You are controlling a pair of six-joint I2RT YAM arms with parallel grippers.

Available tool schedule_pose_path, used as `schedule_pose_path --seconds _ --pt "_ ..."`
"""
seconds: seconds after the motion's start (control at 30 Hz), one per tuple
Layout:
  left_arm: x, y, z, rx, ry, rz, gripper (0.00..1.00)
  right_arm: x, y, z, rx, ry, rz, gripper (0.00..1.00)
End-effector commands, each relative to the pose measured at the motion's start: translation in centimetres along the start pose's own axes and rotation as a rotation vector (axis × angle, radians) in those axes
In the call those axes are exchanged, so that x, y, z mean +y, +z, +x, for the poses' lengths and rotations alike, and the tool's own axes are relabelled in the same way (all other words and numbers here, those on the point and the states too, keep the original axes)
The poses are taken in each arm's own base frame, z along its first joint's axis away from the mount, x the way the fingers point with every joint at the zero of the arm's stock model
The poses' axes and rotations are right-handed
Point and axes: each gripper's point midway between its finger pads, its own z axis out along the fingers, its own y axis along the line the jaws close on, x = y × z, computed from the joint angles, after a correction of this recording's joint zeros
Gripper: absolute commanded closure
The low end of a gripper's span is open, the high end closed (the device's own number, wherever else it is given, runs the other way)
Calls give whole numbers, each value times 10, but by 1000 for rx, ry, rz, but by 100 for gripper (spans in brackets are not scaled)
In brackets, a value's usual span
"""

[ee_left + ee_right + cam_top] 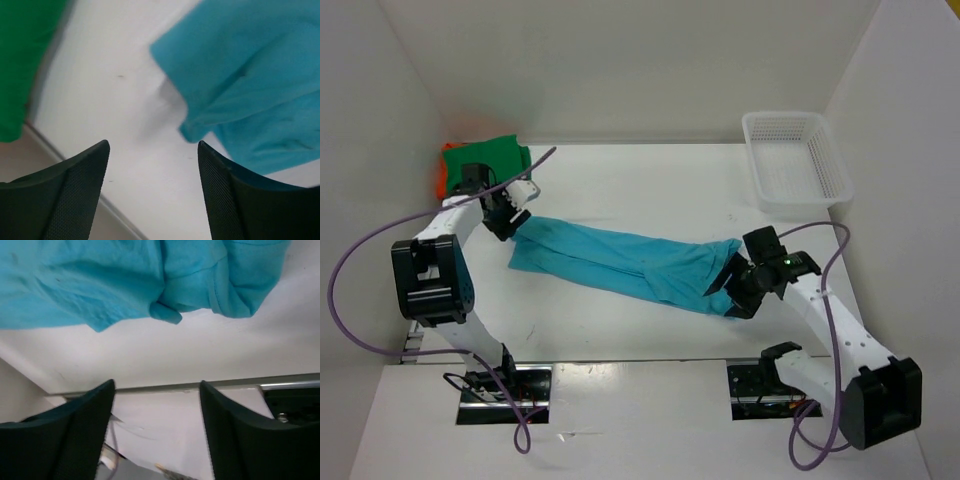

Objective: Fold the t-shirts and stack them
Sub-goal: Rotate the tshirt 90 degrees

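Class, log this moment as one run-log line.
left jaws open, empty | right jaws open, empty | turquoise shirt lying stretched between them | green shirt atop orange shirt, far-left corner

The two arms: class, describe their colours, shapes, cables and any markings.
The left arm and right arm both have white links joined by boxy black joint housings. A purple left cable and a purple right cable loop loosely alongside. The right arm has a small green light near its wrist. The jaws are black wedges with a fine mesh texture.
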Motion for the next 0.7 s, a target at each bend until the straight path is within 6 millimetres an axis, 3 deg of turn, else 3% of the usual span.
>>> schedule_pose_path --seconds 0.0,0.03,0.1,0.2,0.23,0.3,0.33,0.37,0.43,0.57,0.67 --pt "34 -36 -30 -97 -22 -77 21 2 -19 -16 -156 155 -11 23" --pt "36 -37 -41 -127 -25 -87 19 4 -8 -23 -184 242 -38 17" --pt "38 -22 -58 -156 -39 -100 17 1 0 -39 -258 297 -16 16" --pt "25 11 -72 -159 -94 -49 11 -11 9 -54 -302 360 56 0" --pt "17 28 -69 -140 -101 -18 10 -16 19 -54 -279 374 88 0" --pt "20 38 -71 -132 -90 -42 6 -22 33 -45 -217 367 122 0" --pt "16 45 -66 -124 -92 -33 5 -37 47 -39 -176 374 183 0" --pt "18 46 -74 -145 -79 -48 5 -39 51 -47 -175 379 185 0" --pt "10 58 -67 -118 -78 -30 4 -54 66 -49 -144 387 253 0" --pt "-7 82 -43 -20 -39 -13 4 -46 79 -68 -131 350 272 0" --pt "-24 91 -15 55 -25 10 7 -37 85 -70 -107 323 240 27"
